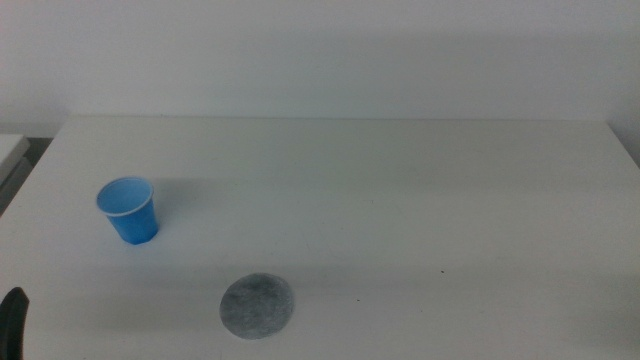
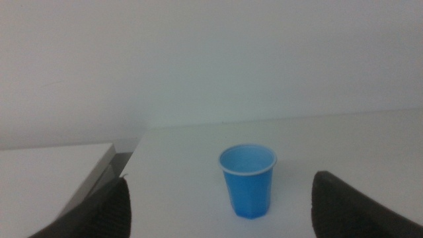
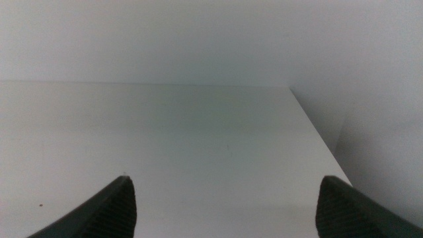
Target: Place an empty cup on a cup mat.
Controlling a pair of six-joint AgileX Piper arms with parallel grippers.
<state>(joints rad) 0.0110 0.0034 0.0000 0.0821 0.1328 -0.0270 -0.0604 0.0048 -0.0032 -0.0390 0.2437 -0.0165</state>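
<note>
The blue cup (image 1: 129, 209) stands upright and empty on the left part of the white table. The grey speckled cup mat (image 1: 258, 305) lies flat near the front edge, to the right of the cup and closer to me, apart from it. My left gripper (image 2: 221, 178) is open and low on the near side of the cup (image 2: 248, 180), which stands a short way ahead between the lines of its jaws, untouched. Only a dark tip of this gripper (image 1: 12, 315) shows at the bottom left of the middle view. My right gripper (image 3: 226, 179) is open and empty, and out of the middle view.
The white table (image 1: 400, 200) ends at a pale wall at the back. A second white surface (image 2: 46, 172) stands beside the table's left edge, with a dark gap between them. The table's right edge (image 3: 317, 135) shows in the right wrist view.
</note>
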